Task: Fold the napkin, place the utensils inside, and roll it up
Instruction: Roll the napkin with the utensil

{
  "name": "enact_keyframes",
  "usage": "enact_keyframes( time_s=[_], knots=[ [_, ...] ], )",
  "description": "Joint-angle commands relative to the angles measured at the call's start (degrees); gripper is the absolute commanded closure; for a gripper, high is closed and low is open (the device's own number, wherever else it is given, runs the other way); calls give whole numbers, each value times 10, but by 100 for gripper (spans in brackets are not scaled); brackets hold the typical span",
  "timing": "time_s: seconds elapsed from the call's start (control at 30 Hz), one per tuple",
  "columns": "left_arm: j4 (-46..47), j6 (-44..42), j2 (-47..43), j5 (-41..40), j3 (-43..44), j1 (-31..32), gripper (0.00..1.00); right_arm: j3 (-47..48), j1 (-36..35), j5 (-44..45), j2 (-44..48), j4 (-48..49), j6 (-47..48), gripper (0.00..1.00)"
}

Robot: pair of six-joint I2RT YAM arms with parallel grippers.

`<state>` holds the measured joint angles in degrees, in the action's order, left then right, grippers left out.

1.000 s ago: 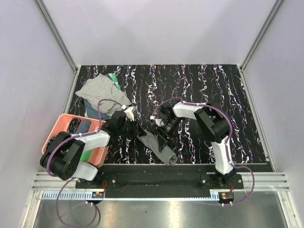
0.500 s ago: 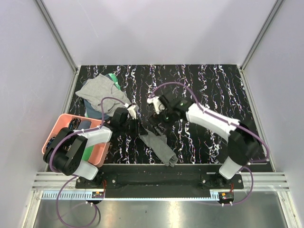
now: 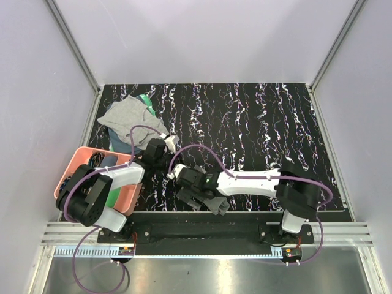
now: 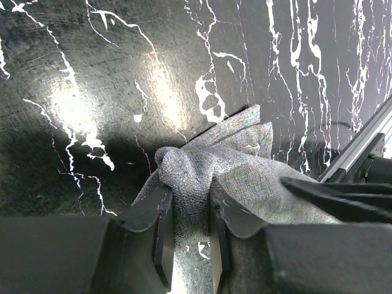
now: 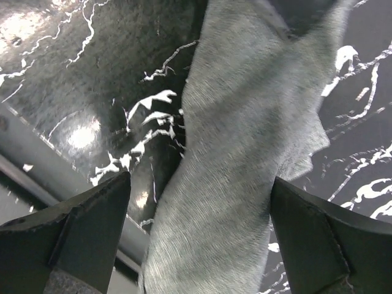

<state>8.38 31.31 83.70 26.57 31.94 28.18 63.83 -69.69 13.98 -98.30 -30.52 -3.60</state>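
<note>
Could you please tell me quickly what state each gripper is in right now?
Left gripper: closed, pinching a fold of the napkin.
Right gripper: open wide over the napkin, holding nothing.

One napkin (image 5: 233,153), one light-grey cloth (image 3: 125,116), one pink bin (image 3: 68,173).

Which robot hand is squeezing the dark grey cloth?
The left gripper. Its two fingers are pinched shut on a bunched fold of the dark grey napkin. The right gripper is spread wide open over the same napkin and grips nothing.
</note>
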Motion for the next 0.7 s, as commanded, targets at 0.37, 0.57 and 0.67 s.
enact_keyframes(
  time_s=[0.37, 0.57, 0.67],
  knots=[
    [-74, -7, -52, -16, 2, 1, 49, -16, 17, 22, -71, 5, -108, 39],
    [-127, -12, -108, -54, 14, -1, 17, -31, 45, -73, -60, 16, -99, 52],
    [-148, -12, -141, -67, 8, -8, 9, -54, 77, -156, -33, 42, -88, 52]
  ],
)
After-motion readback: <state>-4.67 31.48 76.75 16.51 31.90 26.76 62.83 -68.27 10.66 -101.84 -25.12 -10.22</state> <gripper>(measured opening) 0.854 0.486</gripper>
